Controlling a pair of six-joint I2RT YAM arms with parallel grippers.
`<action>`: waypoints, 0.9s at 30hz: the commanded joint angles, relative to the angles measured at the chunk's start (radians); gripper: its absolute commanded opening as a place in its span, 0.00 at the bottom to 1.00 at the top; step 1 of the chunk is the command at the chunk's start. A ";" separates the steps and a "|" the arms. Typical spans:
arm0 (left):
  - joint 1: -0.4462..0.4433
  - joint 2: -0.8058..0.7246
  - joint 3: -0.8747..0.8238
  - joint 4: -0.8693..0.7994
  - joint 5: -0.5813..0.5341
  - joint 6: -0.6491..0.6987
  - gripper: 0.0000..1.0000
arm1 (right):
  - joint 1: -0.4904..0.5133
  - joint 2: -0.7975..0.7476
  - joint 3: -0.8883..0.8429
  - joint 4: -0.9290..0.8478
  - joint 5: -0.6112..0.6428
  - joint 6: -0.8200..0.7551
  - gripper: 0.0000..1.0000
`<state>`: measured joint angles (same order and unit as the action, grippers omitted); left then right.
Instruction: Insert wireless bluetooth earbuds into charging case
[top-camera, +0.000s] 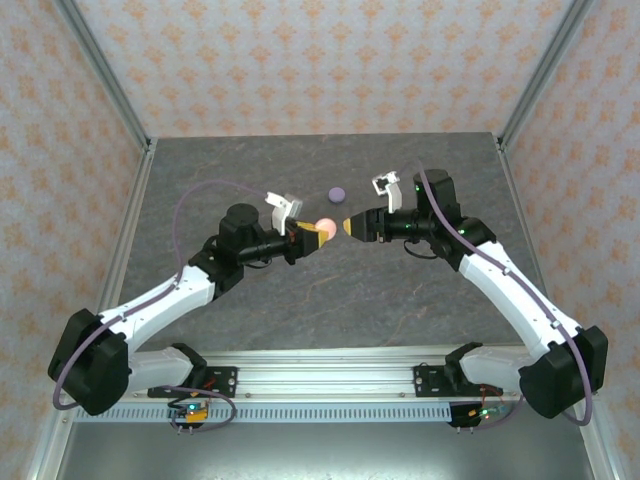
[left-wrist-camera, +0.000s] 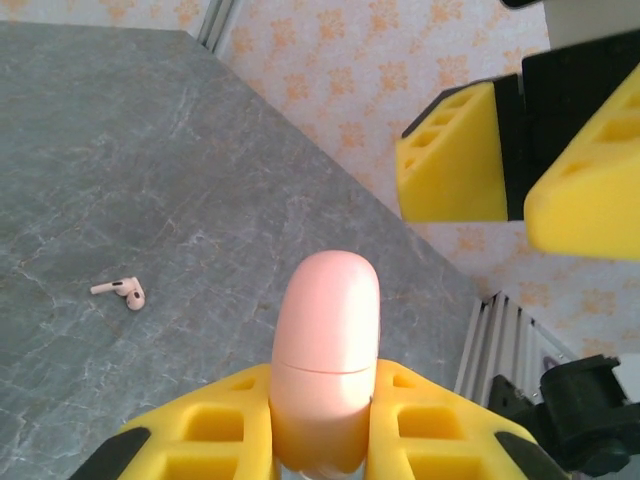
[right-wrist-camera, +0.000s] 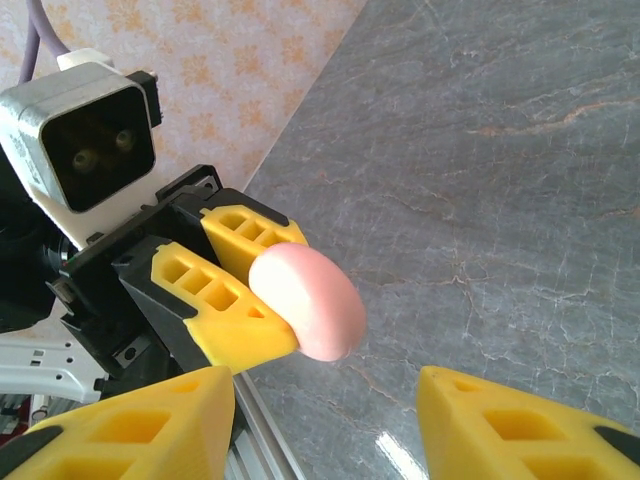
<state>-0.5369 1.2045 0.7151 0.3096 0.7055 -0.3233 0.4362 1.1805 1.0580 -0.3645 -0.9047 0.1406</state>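
Left gripper (top-camera: 313, 236) pinches the pink case (left-wrist-camera: 325, 340) — right gripper (top-camera: 348, 226) spread, facing it; an earbud (left-wrist-camera: 121, 292) lies on the table (left-wrist-camera: 150, 150).

Pink case (top-camera: 325, 227), purple disc (top-camera: 337, 193) (table (top-camera: 400, 300) marbled grey).

Your left arm (top-camera: 165, 295) and right arm (top-camera: 510, 290) wear white shells with black joints, each trailed by a purple cable (top-camera: 215, 184). 2 yellow pocketed fingers (right-wrist-camera: 215, 300) tip each; a grey camera block (right-wrist-camera: 90, 130) sits upper left.
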 joint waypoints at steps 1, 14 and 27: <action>-0.010 -0.038 0.001 0.099 -0.042 0.099 0.14 | 0.007 -0.007 0.033 -0.023 -0.025 -0.033 0.53; -0.032 -0.055 -0.036 0.134 -0.010 0.198 0.14 | 0.019 0.039 0.052 -0.058 -0.092 -0.070 0.58; -0.051 -0.056 -0.021 0.128 0.031 0.216 0.14 | 0.023 0.062 0.069 -0.070 -0.097 -0.075 0.58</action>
<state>-0.5766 1.1732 0.6853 0.3943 0.7063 -0.1360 0.4530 1.2392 1.0885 -0.4313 -0.9825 0.0875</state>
